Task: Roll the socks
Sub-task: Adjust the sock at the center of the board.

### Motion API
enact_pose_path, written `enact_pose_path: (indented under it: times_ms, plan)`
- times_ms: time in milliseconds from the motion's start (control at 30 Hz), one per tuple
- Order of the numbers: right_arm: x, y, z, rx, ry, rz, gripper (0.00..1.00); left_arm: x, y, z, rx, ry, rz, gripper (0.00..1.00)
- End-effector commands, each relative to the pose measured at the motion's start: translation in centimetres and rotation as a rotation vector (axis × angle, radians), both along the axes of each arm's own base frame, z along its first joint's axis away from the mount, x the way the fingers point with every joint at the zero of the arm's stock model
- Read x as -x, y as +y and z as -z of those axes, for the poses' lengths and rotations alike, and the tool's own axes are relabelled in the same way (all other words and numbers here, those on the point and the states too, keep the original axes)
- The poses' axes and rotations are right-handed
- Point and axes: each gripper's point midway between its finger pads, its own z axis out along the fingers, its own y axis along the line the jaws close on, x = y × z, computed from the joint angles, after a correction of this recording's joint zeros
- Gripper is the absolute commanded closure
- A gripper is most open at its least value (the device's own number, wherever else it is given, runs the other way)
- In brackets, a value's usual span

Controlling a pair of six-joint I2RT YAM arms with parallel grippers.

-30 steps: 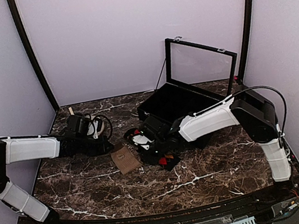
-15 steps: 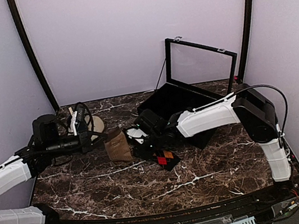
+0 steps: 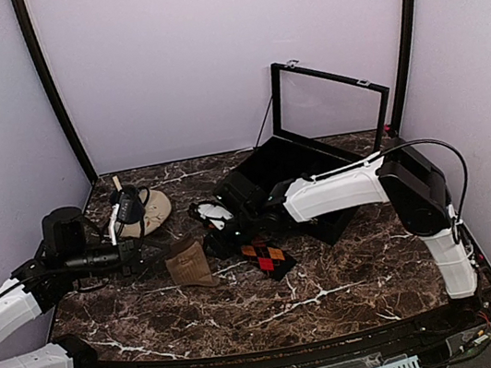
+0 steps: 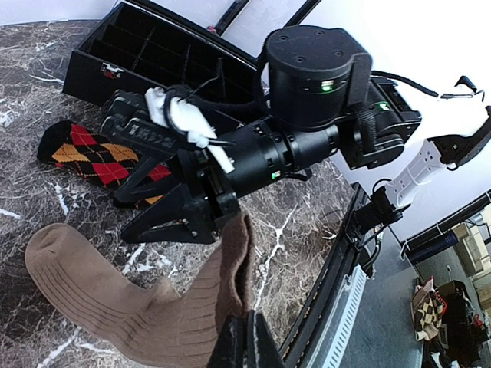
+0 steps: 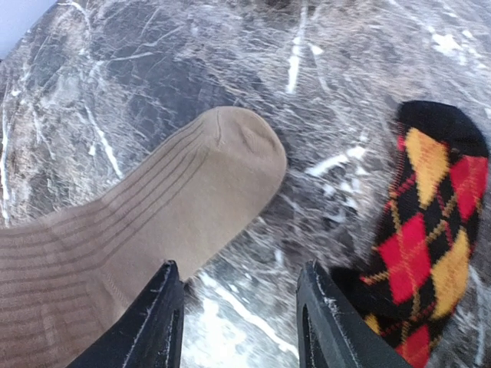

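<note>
Socks first: the brown sock (image 3: 188, 263) lies on the desk (image 3: 336, 282) in front of the black box (image 3: 272, 172) and off toward its left corner. The argyle sock (image 3: 266, 257) lies flat just in front of the box, and the two are near each other but apart. The left hand (image 4: 245, 337) is pinched tight on the brown sock's cuff and holds that end up off the desk, while the toe end rests on the marble, pointing toward the box. The right hand (image 5: 239, 276) hangs low over the bare strip between the two socks, on the box side of the brown toe. Its fingers stand partly apart with nothing between them; one finger overlaps the brown sock's edge in its own camera, and whether it touches I cannot tell. The step in hand looks like getting this one sock stretched straight so a roll can start. To do that well, the left hand should keep its pinch and draw the cuff away from the box until the ribbed fabric lies taut. The right hand should then come down on the brown toe alone, shifting away from the box so the argyle sock is not caught. Both hands are close together, so moves should be small. Soft knit slumps, so each turn wants steady tension.
</note>
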Motion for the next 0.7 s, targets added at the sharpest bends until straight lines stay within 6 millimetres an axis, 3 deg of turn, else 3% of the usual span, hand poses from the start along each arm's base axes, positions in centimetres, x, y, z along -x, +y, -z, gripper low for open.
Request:
enact_pose_path:
  times_ms: [0,300,667]
  plan:
    - [1.0,2.1,0.5,-0.081,0.108,-0.042,0.54,0.7,0.5,0.8,-0.016,0.027,0.0,1.0]
    - [4.0,3.6,2.4,-0.139,0.29,-0.136,0.54,0.1,1.0,1.6,-0.062,0.043,-0.047,1.0]
    - [7.5,3.1,4.0,-0.176,0.453,-0.175,0.55,-1.7,1.8,3.2,-0.126,0.069,-0.138,1.0]
